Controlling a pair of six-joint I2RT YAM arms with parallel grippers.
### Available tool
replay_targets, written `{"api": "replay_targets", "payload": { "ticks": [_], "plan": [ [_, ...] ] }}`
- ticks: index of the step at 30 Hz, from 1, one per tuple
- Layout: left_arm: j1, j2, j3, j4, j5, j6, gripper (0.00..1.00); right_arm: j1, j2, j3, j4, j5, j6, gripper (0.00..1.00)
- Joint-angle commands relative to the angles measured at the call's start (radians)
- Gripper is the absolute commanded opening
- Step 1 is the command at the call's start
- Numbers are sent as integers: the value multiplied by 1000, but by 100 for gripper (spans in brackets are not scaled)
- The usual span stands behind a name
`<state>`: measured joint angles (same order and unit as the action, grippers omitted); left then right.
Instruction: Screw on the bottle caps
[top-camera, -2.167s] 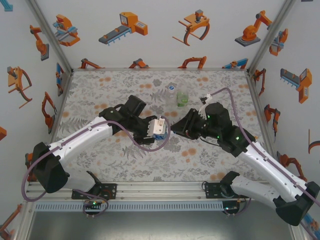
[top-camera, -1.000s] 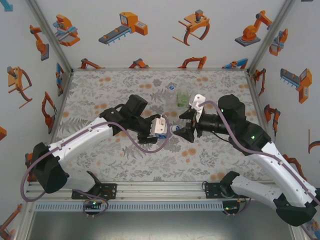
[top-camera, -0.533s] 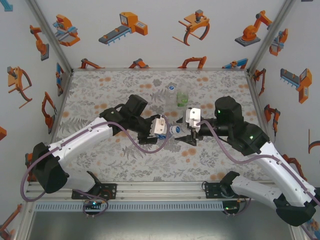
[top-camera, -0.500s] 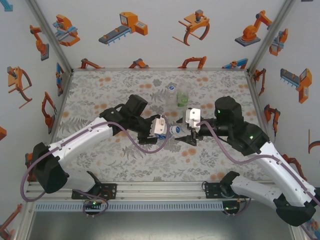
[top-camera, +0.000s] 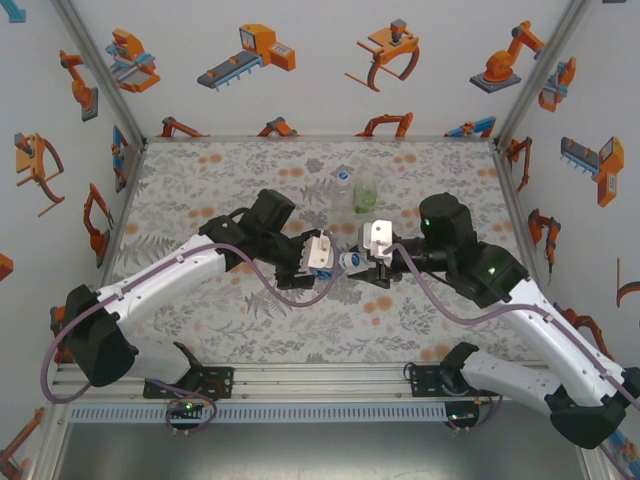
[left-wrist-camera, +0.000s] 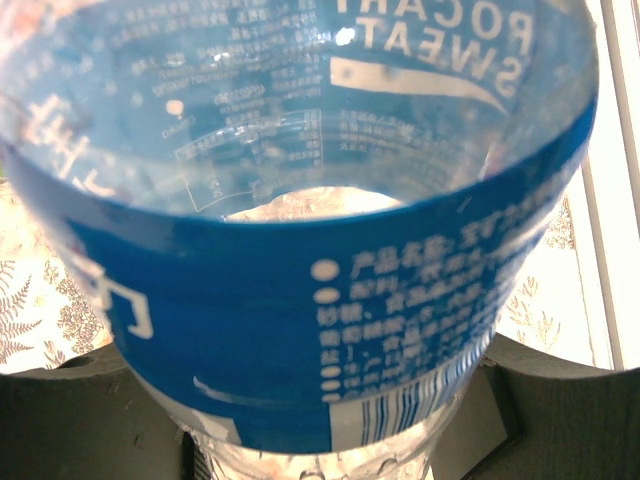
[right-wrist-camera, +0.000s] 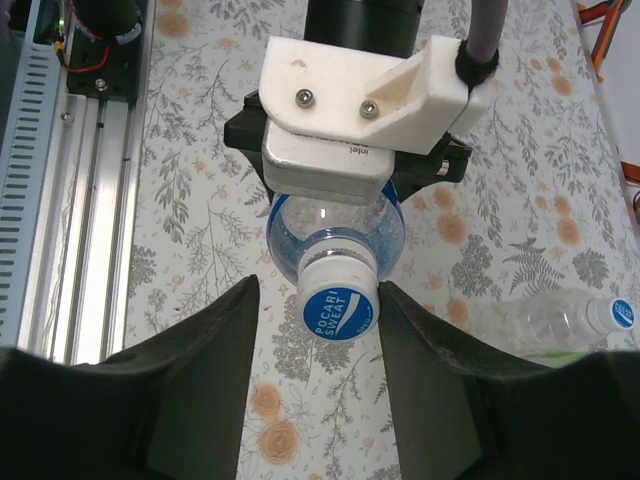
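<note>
Mid-frame, left gripper (top-camera: 323, 258): I see it clamped on clear blue-labelled bottle (left-wrist-camera: 300, 260).
Right gripper (right-wrist-camera: 318, 296): apart, flanking round white cap (right-wrist-camera: 340, 311).

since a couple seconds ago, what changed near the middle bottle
The right gripper backed off, turned, then returned to straddle the cap, jaws open with gaps either side. The left gripper kept hold of the blue-label bottle; the clear bottle and green bottle behind stayed put.
</note>
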<state>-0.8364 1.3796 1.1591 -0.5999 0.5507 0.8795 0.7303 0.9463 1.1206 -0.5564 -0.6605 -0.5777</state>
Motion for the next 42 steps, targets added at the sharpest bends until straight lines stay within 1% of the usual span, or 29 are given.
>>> {"api": "replay_targets", "payload": {
  "ticks": [1, 3, 5, 7, 10, 13, 14, 15, 18, 21, 23, 25, 26, 28, 30, 31, 33, 34, 37, 39, 40, 42],
  "plan": [
    [-1, -13, 31, -15, 37, 21, 0, 4, 2, -8, 43, -2, -16, 43],
    [-2, -14, 31, -15, 37, 19, 0, 4, 2, -12, 52, 5, -7, 37],
    [-3, -14, 30, -15, 36, 19, 0, 4, 4, -21, 67, 23, 38, 31],
    [-3, -14, 30, -15, 35, 19, 0, 4, 7, -27, 87, 42, 124, 25],
    [-3, -13, 30, -13, 33, 19, 0, 4, 17, -28, 115, 63, 327, 16],
    [-4, -14, 28, -11, 34, 19, 0, 4, 25, -36, 167, 127, 630, 7],
    [-4, -13, 28, -9, 34, 19, 0, 4, 25, -37, 173, 170, 743, 2],
    [-4, -12, 28, -7, 32, 17, 0, 4, 28, -39, 175, 221, 854, 0],
    [-4, -12, 24, -1, 30, 15, 0, 4, 27, -64, 173, 348, 1176, 0],
    [-3, -13, 20, 7, 21, 13, 0, 4, 26, -91, 143, 418, 1444, 0],
    [-4, -13, 16, 14, 15, 13, 0, 4, 30, -92, 81, 463, 1584, 0],
    [-4, -13, 13, 20, 12, 11, 0, 4, 38, -85, 34, 488, 1671, 0],
    [-3, -13, 13, 21, 14, 11, 0, 4, 42, -85, 26, 488, 1700, 0],
    [-3, -11, 14, 20, 17, 9, 0, 4, 51, -90, 43, 475, 1737, 4],
    [-4, -7, 16, 22, 24, 7, 0, 4, 65, -89, 74, 443, 1742, 9],
    [-4, -7, 17, 22, 27, 7, 0, 4, 69, -82, 72, 437, 1738, 12],
    [-4, -6, 18, 22, 30, 4, 0, 4, 69, -63, 63, 439, 1707, 26],
    [-4, -4, 18, 22, 32, 5, 0, 4, 65, -54, 56, 446, 1687, 31],
    [-4, -4, 17, 22, 34, 4, 0, 1, 38, -14, 28, 485, 1567, 49],
    [-4, -5, 19, 22, 37, 3, 0, 1, 9, 10, 21, 518, 1445, 61],
    [-4, -5, 19, 22, 37, 3, 0, 1, -5, 18, 24, 526, 1384, 64],
    [-4, -5, 19, 22, 38, 2, 0, 1, -30, 31, 37, 507, 1212, 64]
  ]
}}
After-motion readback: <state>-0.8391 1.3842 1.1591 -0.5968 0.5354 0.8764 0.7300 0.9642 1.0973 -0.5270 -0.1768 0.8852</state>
